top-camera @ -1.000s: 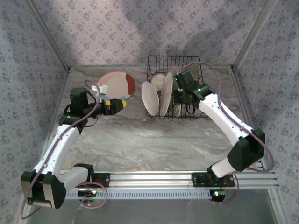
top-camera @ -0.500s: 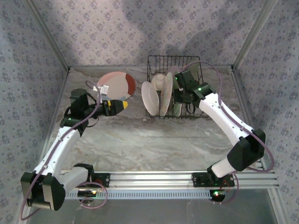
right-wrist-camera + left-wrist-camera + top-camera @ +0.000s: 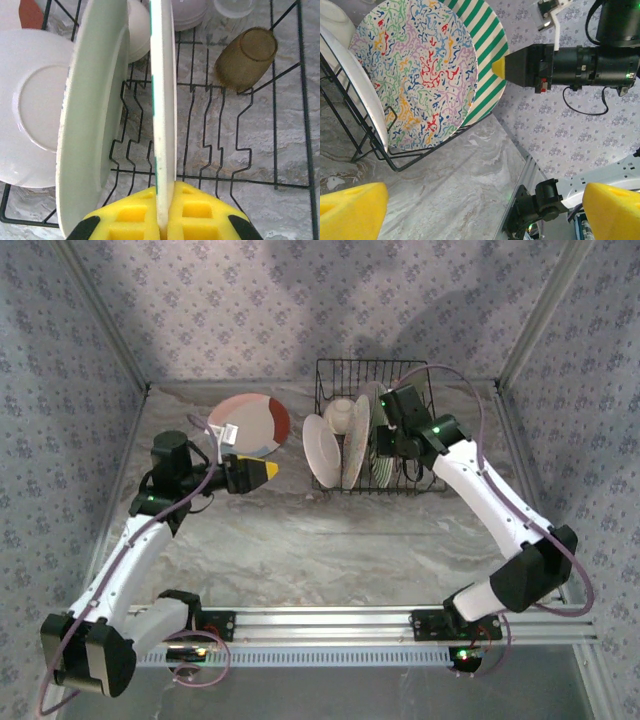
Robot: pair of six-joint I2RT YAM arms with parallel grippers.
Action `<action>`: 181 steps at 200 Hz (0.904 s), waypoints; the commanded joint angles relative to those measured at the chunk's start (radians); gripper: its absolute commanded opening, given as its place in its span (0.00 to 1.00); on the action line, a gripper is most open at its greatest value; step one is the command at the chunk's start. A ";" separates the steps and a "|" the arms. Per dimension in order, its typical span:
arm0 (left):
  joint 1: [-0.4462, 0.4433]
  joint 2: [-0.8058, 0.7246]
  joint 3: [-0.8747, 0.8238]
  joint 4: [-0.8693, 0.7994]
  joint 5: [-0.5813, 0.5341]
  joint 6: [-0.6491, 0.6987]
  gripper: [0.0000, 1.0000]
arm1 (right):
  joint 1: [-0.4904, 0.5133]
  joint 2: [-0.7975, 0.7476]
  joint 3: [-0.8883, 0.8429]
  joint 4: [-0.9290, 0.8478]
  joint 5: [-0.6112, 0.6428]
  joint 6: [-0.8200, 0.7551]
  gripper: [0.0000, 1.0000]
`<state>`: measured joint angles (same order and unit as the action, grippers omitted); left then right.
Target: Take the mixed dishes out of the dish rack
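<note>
The black wire dish rack [image 3: 345, 375] stands at the back, with its wires [image 3: 235, 150] close under my right wrist. Plates stand upright in it: a white one [image 3: 35, 105], a multicoloured squiggle plate [image 3: 415, 75] and a green-striped plate [image 3: 490, 60]. My right gripper [image 3: 162, 215] is shut on the striped plate's rim [image 3: 162, 125], and its yellow tip [image 3: 499, 67] touches that plate. A tan cup [image 3: 247, 57] lies on the rack floor, and a lilac bowl [image 3: 190, 10] sits at the far end. My left gripper [image 3: 262, 470] hangs open left of the rack, holding nothing.
A pink, white and brown plate [image 3: 250, 423] lies flat on the marble table [image 3: 330, 540] left of the rack. Patterned walls close in the back and both sides. An aluminium rail [image 3: 330, 625] with the arm bases runs along the near edge.
My right gripper has pressed fully shut on the striped plate's rim and risen slightly. My left gripper has edged a little toward the rack, still open.
</note>
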<state>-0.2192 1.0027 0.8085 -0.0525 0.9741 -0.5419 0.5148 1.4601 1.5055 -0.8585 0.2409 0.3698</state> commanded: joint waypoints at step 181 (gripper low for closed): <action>-0.020 -0.019 0.017 -0.037 0.000 0.053 0.99 | -0.007 -0.285 0.161 -0.037 0.167 -0.093 0.00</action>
<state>-0.2321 1.0019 0.8085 -0.0864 0.9726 -0.5129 0.5083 1.2312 1.6032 -0.9134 0.3344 0.3050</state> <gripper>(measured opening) 0.993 0.074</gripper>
